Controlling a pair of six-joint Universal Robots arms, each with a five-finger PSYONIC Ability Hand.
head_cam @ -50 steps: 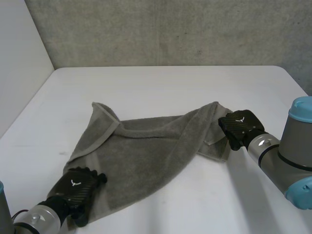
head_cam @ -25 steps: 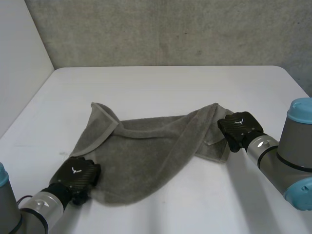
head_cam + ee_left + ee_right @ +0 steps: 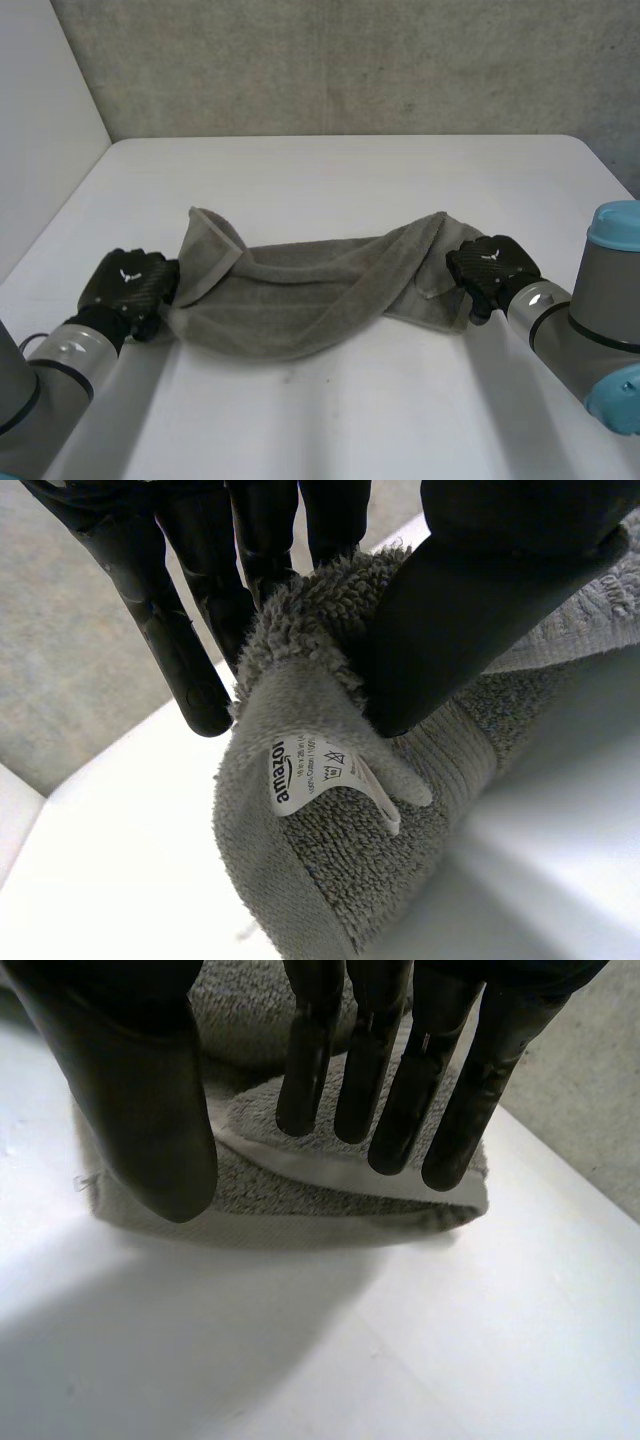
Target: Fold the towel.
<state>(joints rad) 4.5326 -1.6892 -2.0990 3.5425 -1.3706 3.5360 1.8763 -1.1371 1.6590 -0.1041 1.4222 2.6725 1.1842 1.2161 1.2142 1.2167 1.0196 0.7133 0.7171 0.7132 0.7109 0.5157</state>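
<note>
The grey towel lies bunched in a long, rumpled band.

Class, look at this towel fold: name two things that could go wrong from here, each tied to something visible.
1. The left hand pinches just a small corner of the towel by its label; it could slip out.
2. The right hand only lays straight fingers on the other end, so a pull may drag the bunched towel along.
</note>
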